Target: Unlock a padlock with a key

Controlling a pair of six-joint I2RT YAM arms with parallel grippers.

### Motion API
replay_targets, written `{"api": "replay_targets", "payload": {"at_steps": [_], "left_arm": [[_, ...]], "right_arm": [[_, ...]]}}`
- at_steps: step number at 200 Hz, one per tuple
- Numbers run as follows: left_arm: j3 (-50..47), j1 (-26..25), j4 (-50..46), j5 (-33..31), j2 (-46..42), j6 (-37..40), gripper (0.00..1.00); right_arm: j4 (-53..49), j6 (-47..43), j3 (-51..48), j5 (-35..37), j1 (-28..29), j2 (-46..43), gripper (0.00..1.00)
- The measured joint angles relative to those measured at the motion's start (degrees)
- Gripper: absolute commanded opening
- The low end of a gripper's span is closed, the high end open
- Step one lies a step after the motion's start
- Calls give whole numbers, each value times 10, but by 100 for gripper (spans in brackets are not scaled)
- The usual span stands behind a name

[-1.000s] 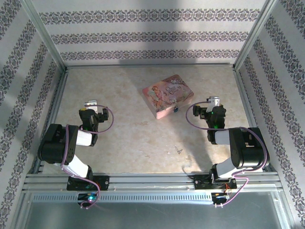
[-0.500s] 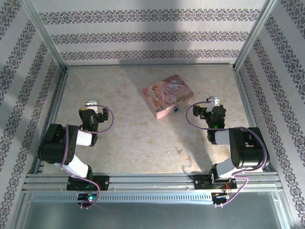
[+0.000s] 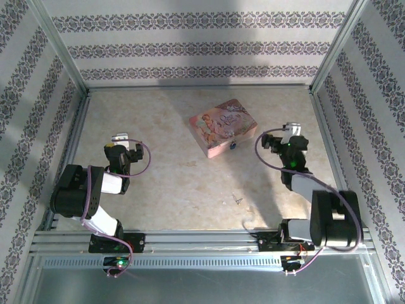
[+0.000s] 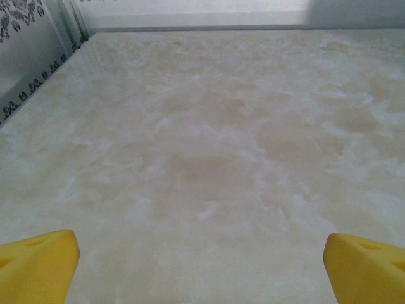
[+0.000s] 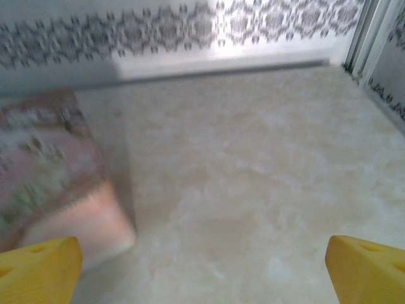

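Observation:
The tiny bluish padlock (image 3: 233, 145) sits at the near edge of the pink flower-printed tin (image 3: 223, 126) in the top view. The small grey key (image 3: 237, 200) lies flat on the table, nearer the arms and apart from both. My left gripper (image 3: 120, 137) stands open over the left part of the table, far from the lock; its yellow fingertips (image 4: 38, 263) frame bare table. My right gripper (image 3: 292, 128) is open to the right of the tin, with its yellow fingertips (image 5: 367, 269) wide apart and nothing between them. A blurred corner of the tin (image 5: 47, 171) lies to its left.
Patterned walls and an aluminium frame (image 3: 196, 88) close in the marbled table (image 3: 164, 177) at the back and both sides. Purple cables (image 3: 147, 158) loop beside each wrist. The back wall (image 5: 190, 28) stands ahead of the right gripper.
The right arm has lifted its gripper a little higher, beside the tin. The left arm, padlock and key have not moved.

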Motion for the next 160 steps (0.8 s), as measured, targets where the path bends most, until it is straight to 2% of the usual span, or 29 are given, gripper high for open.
{"api": "replay_targets", "payload": {"at_steps": [17, 32, 69, 99, 120, 160], "left_arm": [[-10, 0, 2, 2, -21, 1, 99], [-14, 0, -29, 1, -75, 1, 99], [74, 0, -218, -24, -217, -39, 99], [164, 0, -370, 21, -256, -109, 99], [176, -7, -435, 68, -273, -152, 99], [183, -80, -549, 141, -296, -217, 99]], "right_arm": [[-55, 23, 23, -6, -2, -58, 98], [-104, 42, 41, -15, -2, -94, 98], [-204, 87, 85, -50, -2, -111, 99], [-242, 126, 123, -97, -2, -76, 98], [-255, 150, 151, -125, -2, -36, 99], [-264, 176, 205, -157, -2, 49, 98]]}}
